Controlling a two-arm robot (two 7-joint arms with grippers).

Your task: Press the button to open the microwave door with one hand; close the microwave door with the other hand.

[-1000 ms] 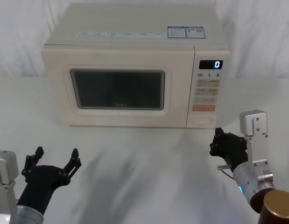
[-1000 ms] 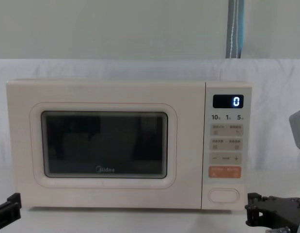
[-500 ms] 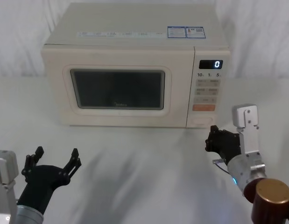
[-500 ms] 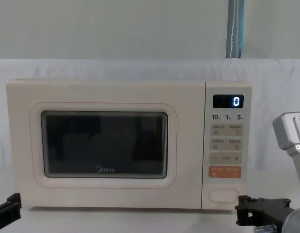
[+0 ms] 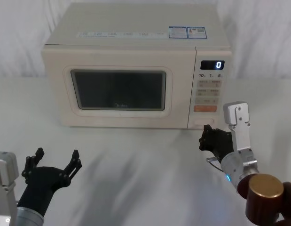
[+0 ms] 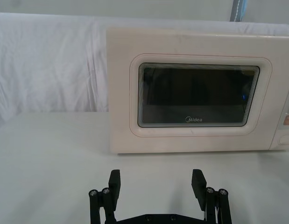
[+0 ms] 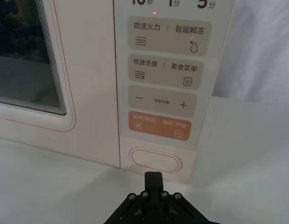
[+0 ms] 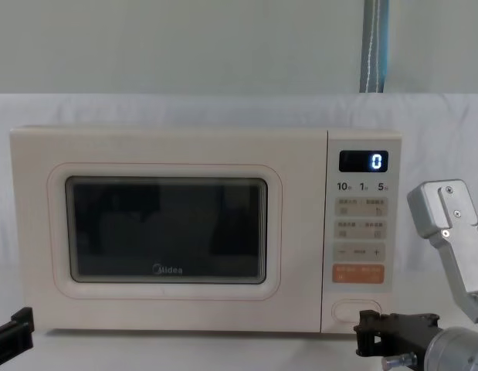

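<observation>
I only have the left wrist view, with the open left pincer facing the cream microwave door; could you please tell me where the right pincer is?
Observer: The black right pincer sits low before the narrow cream control panel, aimed at the large cream pill-shaped button; I cannot confirm contact.
Operator: Thank you; is it open or shut?
Observer: Shut, its tips pressed together.
Operator: And what does the panel show?
Observer: The dark digital display reads 0.

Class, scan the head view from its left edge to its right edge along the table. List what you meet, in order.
Left end effector → microwave door → button → right end effector.
</observation>
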